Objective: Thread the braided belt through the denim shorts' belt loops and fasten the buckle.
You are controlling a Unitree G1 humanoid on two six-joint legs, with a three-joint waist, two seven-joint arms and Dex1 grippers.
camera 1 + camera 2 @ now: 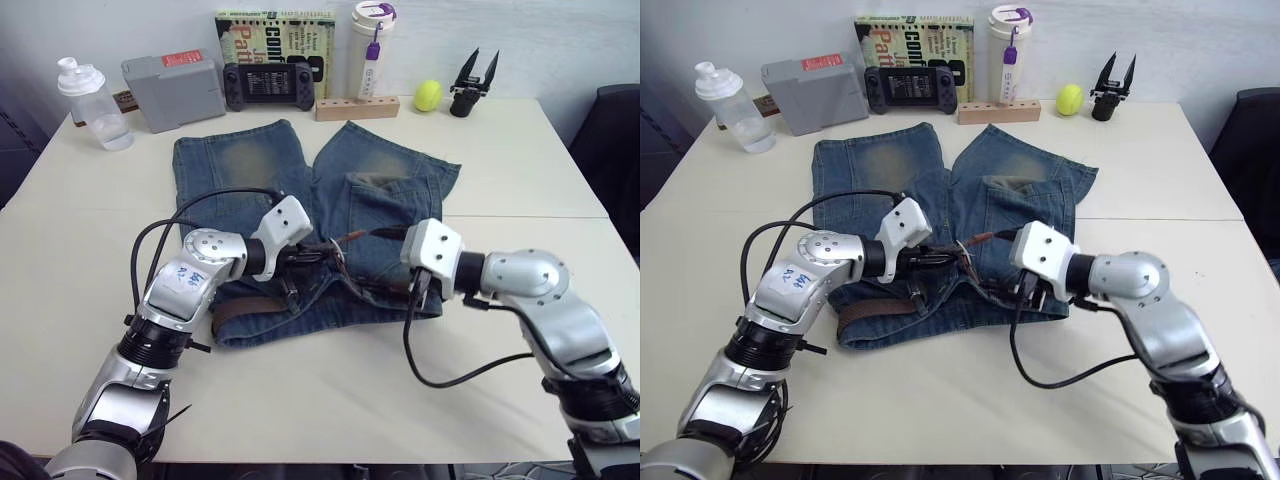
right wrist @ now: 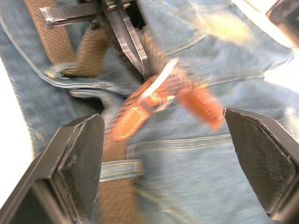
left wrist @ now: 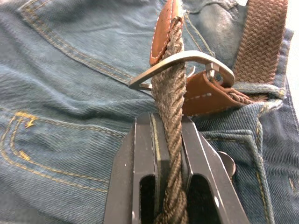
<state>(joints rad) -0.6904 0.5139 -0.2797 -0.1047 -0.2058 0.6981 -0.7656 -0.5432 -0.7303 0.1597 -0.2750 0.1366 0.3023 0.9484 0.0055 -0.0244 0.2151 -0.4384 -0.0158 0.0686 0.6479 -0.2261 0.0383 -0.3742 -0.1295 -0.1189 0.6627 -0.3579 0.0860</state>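
My left hand (image 3: 169, 140) is clamped on the dark brown braided belt (image 3: 167, 100), its tan tip already through the silver metal buckle (image 3: 187, 63) lying on the blue denim shorts (image 3: 60, 93), strap running straight ahead, while my right hand (image 2: 163, 154) hovers open just beside it.

A: Any lettering to call out here?

B: The book (image 1: 276, 38) standing at the back of the surface (image 1: 300, 390) carries big print on its cover. I can pick out "COM" on the lower line and "Pat" running sideways, and the rest is cut off by the handheld console (image 1: 270, 84) in front of it.

A: And the grey box (image 1: 174, 92)?

B: It has a red label on top, but the print is too small to read.

A: Anything on the robot?

B: There is blue handwriting on the left forearm (image 1: 186, 280). It looks like digits, but I can't make them out.
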